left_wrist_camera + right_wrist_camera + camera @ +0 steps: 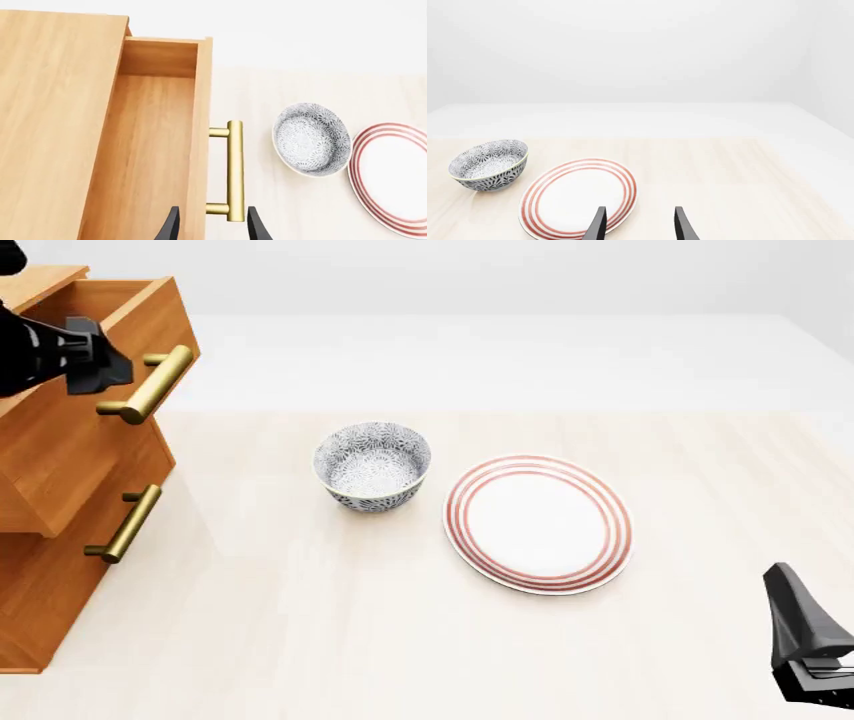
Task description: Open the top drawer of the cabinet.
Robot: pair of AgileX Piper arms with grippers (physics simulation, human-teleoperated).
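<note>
At far left of the surface point(400, 640), the cabinet point(54, 570) stands with its top drawer point(143, 150) pulled out past the one drawer below; inside shows bare wood. Brass bar handle point(234, 170) on the drawer front.

My left tool point(213, 225): fingers parted, one dark tip to each side of the handle's near end and the drawer's front panel, in the left wrist view. Whether the tips touch the brass, I cannot tell. From the front, the left arm sits over the drawer just behind its front panel.

My right tool point(640, 225): fingers parted, gripping nothing, low at the near right corner of the surface, well apart from the cabinet. It looks toward the red-ringed plate point(538, 523).

Patterned bowl point(372, 465) upright, just beside the plate, on the cabinet's side of it. Lower drawer's handle point(126, 523) visible below; that drawer is shut.
</note>
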